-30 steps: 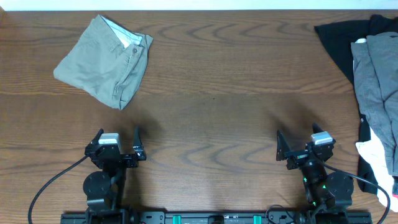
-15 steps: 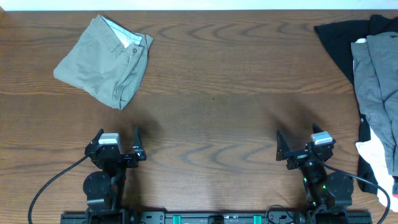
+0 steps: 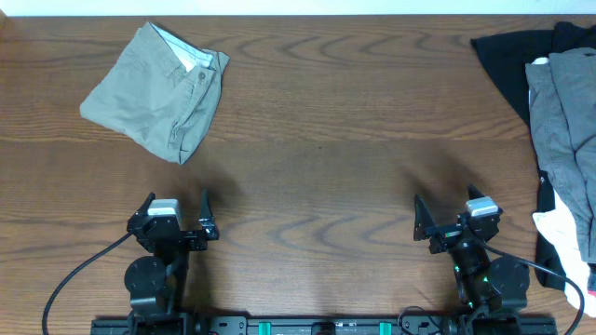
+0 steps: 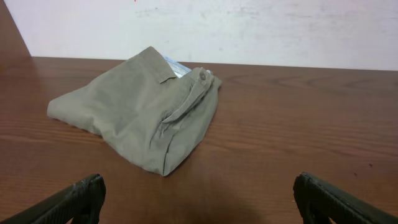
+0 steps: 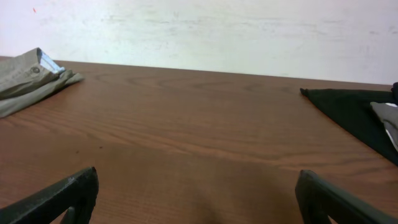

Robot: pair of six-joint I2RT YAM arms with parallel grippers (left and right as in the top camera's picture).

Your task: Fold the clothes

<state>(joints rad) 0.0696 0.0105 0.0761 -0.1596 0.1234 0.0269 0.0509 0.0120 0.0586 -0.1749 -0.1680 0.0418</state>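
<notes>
Folded khaki-green shorts (image 3: 158, 90) lie at the table's far left, also seen ahead in the left wrist view as khaki shorts (image 4: 146, 112) and at the left edge of the right wrist view (image 5: 28, 81). A pile of clothes sits at the far right: grey shorts (image 3: 568, 121) over a black garment (image 3: 507, 51), with a white garment (image 3: 563, 237) below. My left gripper (image 3: 177, 207) stands open near the front edge, well short of the khaki shorts, nothing between its fingers. Near the front right, my right gripper (image 3: 447, 208) is open too and holds nothing.
The brown wooden table (image 3: 317, 140) runs between the two sets of garments. A pale wall (image 4: 249, 25) rises behind the far edge. Black cables (image 3: 65, 279) trail from both grippers out to the sides.
</notes>
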